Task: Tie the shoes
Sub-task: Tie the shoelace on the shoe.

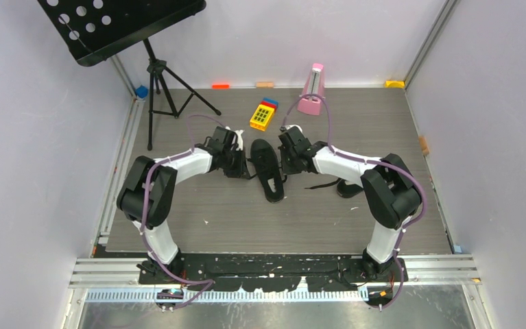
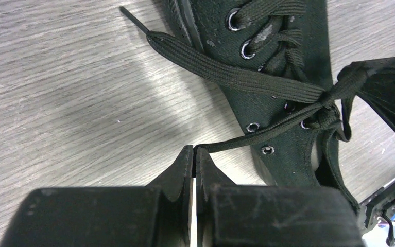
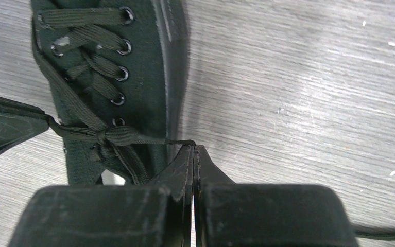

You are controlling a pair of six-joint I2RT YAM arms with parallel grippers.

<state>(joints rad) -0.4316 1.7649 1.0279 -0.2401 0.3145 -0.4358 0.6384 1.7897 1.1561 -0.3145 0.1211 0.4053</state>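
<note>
Left gripper (image 1: 241,164) and right gripper (image 1: 289,162), seen from the overhead camera, sit low on either side of a black low-top canvas sneaker (image 1: 268,171). The sneaker lies near the middle of a grey wood-grain table (image 1: 198,226). A second black sneaker (image 1: 348,186) lies well to the right, partly hidden behind the right arm. At the far edge stand a pink metronome (image 1: 311,89), a yellow toy block with coloured buttons (image 1: 263,115) and a black music stand on a tripod (image 1: 119,20).

From the left wrist camera, the left gripper (image 2: 194,150) has its jaws pressed together, pinching a thin strand of black lace (image 2: 246,138). The strand runs taut up to a knot (image 2: 329,100) over the sneaker (image 2: 267,41). A flat lace end (image 2: 221,69) trails across the sneaker's side onto the table.

From the right wrist camera, the right gripper (image 3: 193,148) is likewise clamped shut on a lace strand (image 3: 172,141). It leads straight to the knot (image 3: 105,136) at the sneaker's (image 3: 149,62) lowest eyelets.
</note>
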